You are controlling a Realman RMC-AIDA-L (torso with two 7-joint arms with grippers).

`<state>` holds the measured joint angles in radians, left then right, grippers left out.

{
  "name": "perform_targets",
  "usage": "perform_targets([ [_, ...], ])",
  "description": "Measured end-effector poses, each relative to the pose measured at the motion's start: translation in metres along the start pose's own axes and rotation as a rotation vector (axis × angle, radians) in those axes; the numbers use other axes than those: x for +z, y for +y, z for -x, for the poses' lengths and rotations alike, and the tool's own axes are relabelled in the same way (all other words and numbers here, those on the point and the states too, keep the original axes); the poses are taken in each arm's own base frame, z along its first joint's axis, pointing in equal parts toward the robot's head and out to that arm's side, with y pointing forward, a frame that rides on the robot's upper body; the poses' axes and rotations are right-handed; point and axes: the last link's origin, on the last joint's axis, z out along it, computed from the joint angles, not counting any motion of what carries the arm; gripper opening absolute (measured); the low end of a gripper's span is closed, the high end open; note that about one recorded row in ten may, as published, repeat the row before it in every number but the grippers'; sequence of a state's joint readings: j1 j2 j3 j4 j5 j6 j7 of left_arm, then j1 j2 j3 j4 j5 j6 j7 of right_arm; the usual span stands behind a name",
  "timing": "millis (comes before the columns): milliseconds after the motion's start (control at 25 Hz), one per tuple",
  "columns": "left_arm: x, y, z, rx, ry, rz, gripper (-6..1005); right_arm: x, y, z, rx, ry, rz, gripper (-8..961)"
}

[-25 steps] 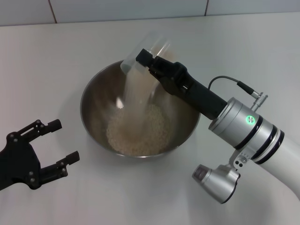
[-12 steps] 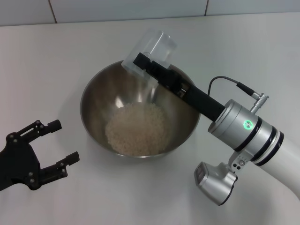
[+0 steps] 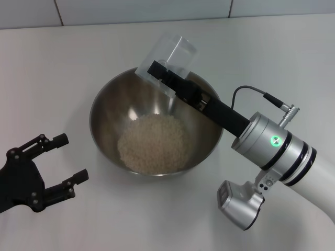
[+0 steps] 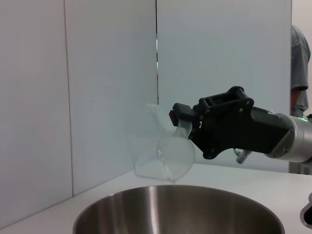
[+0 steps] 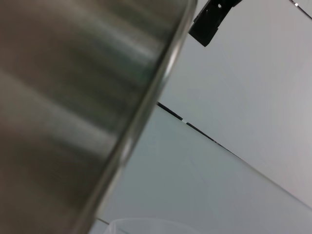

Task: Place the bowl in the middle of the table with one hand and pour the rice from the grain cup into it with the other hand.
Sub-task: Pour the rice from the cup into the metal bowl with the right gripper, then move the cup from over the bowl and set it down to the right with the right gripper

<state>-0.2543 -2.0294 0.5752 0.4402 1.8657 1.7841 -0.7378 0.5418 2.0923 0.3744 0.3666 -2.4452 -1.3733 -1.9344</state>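
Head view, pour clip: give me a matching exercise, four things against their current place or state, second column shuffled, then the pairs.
Things:
1. cup
2. rice
3. bowl
4. left gripper

States:
A. heaped in the bowl's bottom
B. open, holding nothing, low beside the bowl
C. tipped over the bowl's far rim, gripped by the right gripper, looks empty
D. resting on the table, rice inside

Pairs: 1-C, 2-A, 3-D, 4-B

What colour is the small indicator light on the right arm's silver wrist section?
Green; the light shows best in the head view.
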Motion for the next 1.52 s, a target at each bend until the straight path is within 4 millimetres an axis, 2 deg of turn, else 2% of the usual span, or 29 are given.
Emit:
perform_targets([
  [520, 0.0, 0.0, 0.0, 0.001, -0.001, 0.002, 813, 0.0, 0.0, 0.0, -0.011, 0.0, 0.001, 46],
  [720, 0.0, 0.0, 0.0, 0.001, -0.001, 0.002, 813, 0.001, -0.001, 0.0, 0.073, 0.006, -0.004, 47],
  [920, 0.0, 0.0, 0.0, 0.001, -0.001, 0.001, 813, 0.0, -0.004, -0.002, 0.328, 0.036, -0.02, 48],
  [960, 0.0, 0.0, 0.0, 0.001, -0.001, 0.001, 813, -0.001, -0.006, -0.004, 0.457, 0.057, -0.038, 48],
  [1000, 0.0, 0.0, 0.0, 0.001, -0.001, 0.001, 813, -0.001, -0.006, -0.004, 0.457, 0.057, -0.038, 48],
  [1120, 0.0, 0.0, 0.0, 0.001, 0.0, 0.001, 813, -0.003, -0.01, -0.01, 0.682, 0.097, -0.083, 49],
  [1160, 0.0, 0.0, 0.0, 0.001, -0.001, 0.001, 813, -0.006, -0.013, -0.016, 0.845, 0.126, -0.129, 49],
  [1200, 0.0, 0.0, 0.0, 0.001, -0.001, 0.001, 813, -0.006, -0.013, -0.016, 0.845, 0.126, -0.129, 49],
  [1320, 0.0, 0.0, 0.0, 0.001, 0.0, 0.001, 813, -0.014, -0.015, -0.03, 1.099, 0.183, -0.213, 50],
  [1360, 0.0, 0.0, 0.0, 0.001, 0.0, 0.001, 813, -0.02, -0.014, -0.041, 1.223, 0.226, -0.266, 50],
  [1400, 0.0, 0.0, 0.0, 0.001, 0.0, 0.001, 813, -0.02, -0.014, -0.041, 1.223, 0.226, -0.266, 50],
  [1520, 0.0, 0.0, 0.0, 0.001, -0.001, 0.001, 813, -0.032, -0.01, -0.059, 1.396, 0.307, -0.357, 51],
])
